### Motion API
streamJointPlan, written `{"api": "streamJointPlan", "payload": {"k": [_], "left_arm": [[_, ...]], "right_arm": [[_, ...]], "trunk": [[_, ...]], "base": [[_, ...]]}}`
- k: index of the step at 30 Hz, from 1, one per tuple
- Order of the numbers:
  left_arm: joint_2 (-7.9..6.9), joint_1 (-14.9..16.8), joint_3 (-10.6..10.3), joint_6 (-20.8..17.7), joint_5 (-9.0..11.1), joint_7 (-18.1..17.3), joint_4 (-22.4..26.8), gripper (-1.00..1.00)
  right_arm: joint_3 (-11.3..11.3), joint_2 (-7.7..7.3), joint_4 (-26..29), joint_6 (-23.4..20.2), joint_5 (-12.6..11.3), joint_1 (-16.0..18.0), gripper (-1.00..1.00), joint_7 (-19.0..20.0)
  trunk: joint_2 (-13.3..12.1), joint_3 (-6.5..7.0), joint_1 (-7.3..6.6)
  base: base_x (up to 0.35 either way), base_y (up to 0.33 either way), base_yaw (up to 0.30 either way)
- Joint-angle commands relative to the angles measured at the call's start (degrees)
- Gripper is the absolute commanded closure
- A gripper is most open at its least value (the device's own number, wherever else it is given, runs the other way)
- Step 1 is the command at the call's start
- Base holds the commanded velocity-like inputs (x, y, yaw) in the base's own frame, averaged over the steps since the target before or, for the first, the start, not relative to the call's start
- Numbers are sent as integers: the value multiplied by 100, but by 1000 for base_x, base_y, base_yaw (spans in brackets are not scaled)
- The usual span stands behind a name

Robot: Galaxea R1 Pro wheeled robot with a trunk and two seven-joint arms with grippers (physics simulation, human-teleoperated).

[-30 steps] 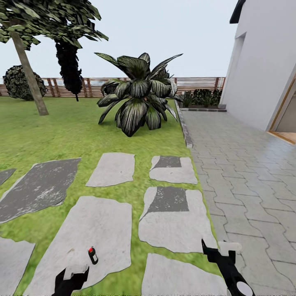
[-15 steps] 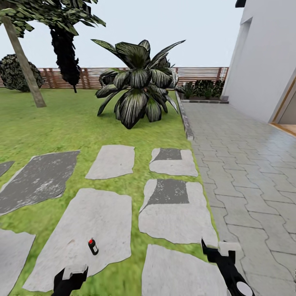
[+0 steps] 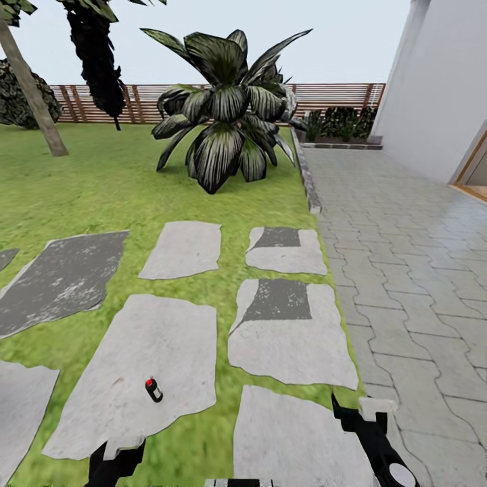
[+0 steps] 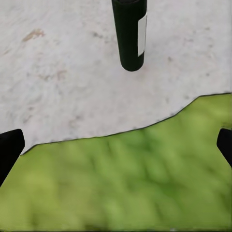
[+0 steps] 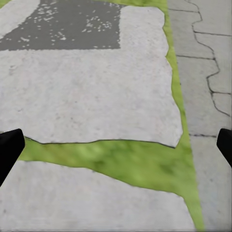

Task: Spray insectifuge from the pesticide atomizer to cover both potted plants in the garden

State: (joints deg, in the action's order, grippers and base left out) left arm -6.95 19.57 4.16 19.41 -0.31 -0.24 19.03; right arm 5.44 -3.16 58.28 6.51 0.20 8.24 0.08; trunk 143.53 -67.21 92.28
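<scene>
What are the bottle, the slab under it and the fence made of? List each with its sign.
Bottle: probably plastic, glossy dark body with a red top.
Slab: stone or concrete, matte pale grey, speckled and irregular-edged.
Fence: looks like wood, brown horizontal slats.

Leafy bush (image 3: 226, 108) beside house wall (image 3: 439, 88)

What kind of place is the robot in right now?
Most likely a home's back garden: green lawn set with grey stepping stones, a brown slatted fence along the far side, and a paved patio beside a white building wall.
</scene>
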Motion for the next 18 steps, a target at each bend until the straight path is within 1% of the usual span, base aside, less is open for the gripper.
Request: {"api": "streamJointPlan", "payload": {"k": [1, 18], "left_arm": [[1, 3, 15, 19, -4, -3, -4, -100], [-7, 1, 28, 20, -4, -3, -13, -100]], "right_arm": [[1, 0, -2, 16, 1, 2, -100, 1], [2, 0, -1, 16, -3, 2, -100, 1]], "trunk": [[3, -36, 1], [26, -567, 45]], "base": [[0, 0, 0], [0, 0, 0]]}}
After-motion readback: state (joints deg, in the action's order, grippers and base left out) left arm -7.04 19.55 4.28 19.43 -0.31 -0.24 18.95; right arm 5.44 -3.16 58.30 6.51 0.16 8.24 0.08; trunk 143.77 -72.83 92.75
